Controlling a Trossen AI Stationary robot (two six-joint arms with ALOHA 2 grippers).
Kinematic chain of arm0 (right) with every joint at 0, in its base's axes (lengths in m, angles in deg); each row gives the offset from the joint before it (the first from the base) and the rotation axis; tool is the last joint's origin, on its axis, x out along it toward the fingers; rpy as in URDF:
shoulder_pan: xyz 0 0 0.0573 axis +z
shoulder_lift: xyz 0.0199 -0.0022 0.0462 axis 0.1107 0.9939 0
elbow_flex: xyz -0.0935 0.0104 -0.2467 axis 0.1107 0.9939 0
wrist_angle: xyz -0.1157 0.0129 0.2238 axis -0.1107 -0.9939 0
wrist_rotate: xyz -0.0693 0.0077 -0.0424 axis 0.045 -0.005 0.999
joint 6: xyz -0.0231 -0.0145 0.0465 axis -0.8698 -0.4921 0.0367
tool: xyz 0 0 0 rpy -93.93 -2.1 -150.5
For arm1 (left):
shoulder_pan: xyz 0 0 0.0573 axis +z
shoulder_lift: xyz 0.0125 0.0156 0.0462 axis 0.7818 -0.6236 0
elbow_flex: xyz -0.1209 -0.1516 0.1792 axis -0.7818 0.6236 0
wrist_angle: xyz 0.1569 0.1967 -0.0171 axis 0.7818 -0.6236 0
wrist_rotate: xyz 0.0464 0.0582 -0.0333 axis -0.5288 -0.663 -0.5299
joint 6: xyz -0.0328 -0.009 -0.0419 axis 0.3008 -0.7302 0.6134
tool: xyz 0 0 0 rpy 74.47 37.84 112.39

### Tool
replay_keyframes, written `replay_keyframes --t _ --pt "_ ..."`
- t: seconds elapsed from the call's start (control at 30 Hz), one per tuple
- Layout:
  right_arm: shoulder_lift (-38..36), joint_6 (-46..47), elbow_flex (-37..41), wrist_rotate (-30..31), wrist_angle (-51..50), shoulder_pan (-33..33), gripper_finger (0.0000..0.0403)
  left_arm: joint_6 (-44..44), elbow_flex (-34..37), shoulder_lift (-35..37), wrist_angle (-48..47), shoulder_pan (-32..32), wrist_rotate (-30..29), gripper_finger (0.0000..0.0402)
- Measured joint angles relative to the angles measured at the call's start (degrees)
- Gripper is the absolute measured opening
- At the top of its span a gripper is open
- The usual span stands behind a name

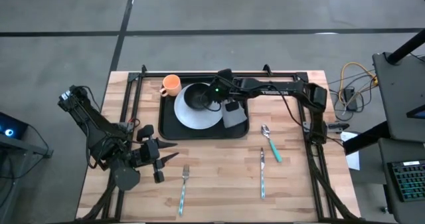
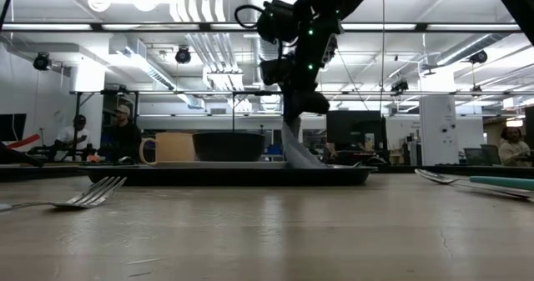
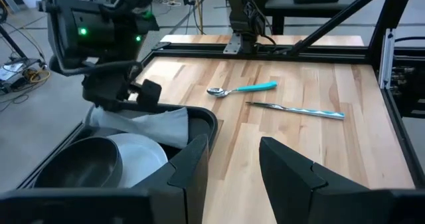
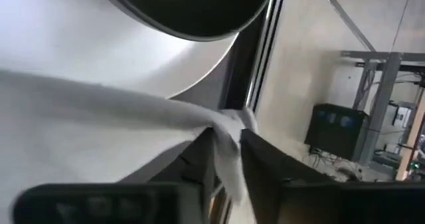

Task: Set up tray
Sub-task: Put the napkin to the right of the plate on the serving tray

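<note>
- High view: the tray (image 1: 171, 128) lies at the desk's (image 1: 219, 177) twelve o'clock side, carrying a white plate (image 1: 196, 115), dark bowl (image 1: 197, 96), orange mug (image 1: 170, 85) and grey napkin (image 1: 234, 114). The right claw (image 1: 229, 104) hangs over the napkin; the left claw (image 1: 167, 157) waits at eight o'clock, fingers spread.
- Low view: the right claw (image 2: 292, 118) lifts the napkin's corner.
- Right wrist view: fingers (image 4: 199, 157) pinch the napkin (image 4: 229, 151).
</note>
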Motion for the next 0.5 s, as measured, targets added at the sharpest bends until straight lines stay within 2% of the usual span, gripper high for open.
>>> replay_keyframes --t 0.2,0.4,0.47,0.5 --pt "-0.5 0.7 -0.1 -1.4 -0.8 -0.1 0.0134 0.0 0.1 0.0 0.0 0.0 0.0 0.0116" --pt "-1.1 5.6 -0.1 1.5 -2.6 -0.6 0.0172 0.0 0.1 0.0 0.0 0.0 0.0 0.0116" --pt "-2.1 10.9 -0.1 -3.0 -5.6 -0.6 0.0175 0.0 0.1 0.0 0.0 0.0 0.0 0.0116" --pt "-2.8 13.9 0.1 -7.9 -6.7 -0.6 0.0175 0.0 0.1 0.0 0.0 0.0 0.0 0.0116"
